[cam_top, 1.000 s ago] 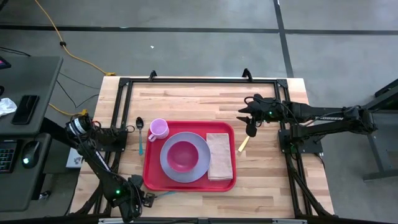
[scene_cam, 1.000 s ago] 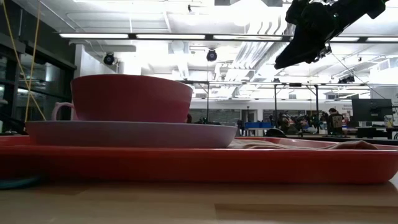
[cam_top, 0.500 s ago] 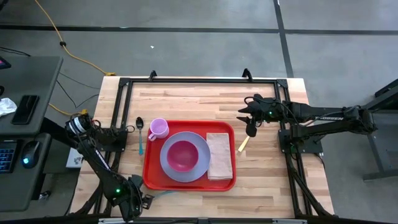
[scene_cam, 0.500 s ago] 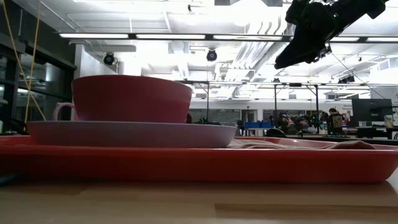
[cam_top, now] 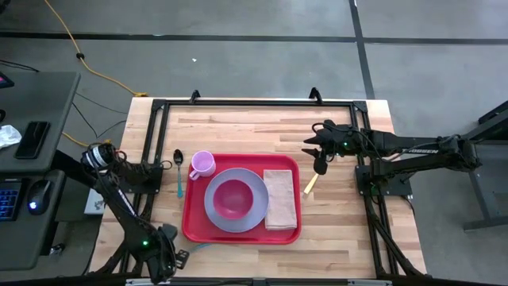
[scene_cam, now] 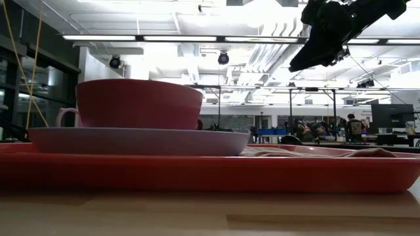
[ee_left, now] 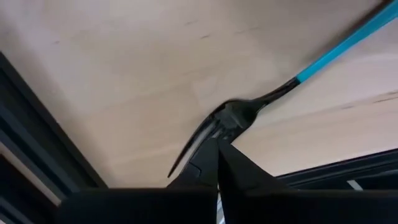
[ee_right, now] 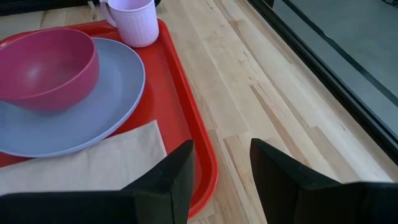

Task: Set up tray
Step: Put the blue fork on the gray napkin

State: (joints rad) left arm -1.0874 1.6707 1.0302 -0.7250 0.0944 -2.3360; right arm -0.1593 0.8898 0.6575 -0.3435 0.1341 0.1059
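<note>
The red tray [cam_top: 190, 230] lies mid-table and carries a lavender plate [cam_top: 252, 213] with a pink bowl [cam_top: 231, 199], a pale pink cup [cam_top: 202, 164] and a tan napkin [cam_top: 280, 199]. At the table's near left corner my left gripper [cam_top: 168, 256] is shut on a fork [ee_left: 261, 99] with a black head and a teal handle. My right gripper [cam_top: 319, 163] hangs open above the table, just right of the tray's far right corner, holding nothing. My left gripper pinches the fork at its black head [ee_left: 231, 118], by the tines, between its two fingers. The fingers come from above, pointing steeply down. The teal handle [ee_left: 348, 43] sticks out toward the tray; whether the fork still touches the wood I cannot tell.
A teal-handled spoon [cam_top: 178, 168] lies left of the tray beside the cup. A yellow-handled utensil [cam_top: 310, 184] lies right of the tray, under my right gripper. Black frame rails [cam_top: 151, 143] run along the table's edges. Bare wood shows at the far side.
My left gripper has shifted a little toward the table's left edge and turned slightly, taking the fork with it. The fork's teal handle, seen at the low view's lower left a second ago, has drawn out of that view.
</note>
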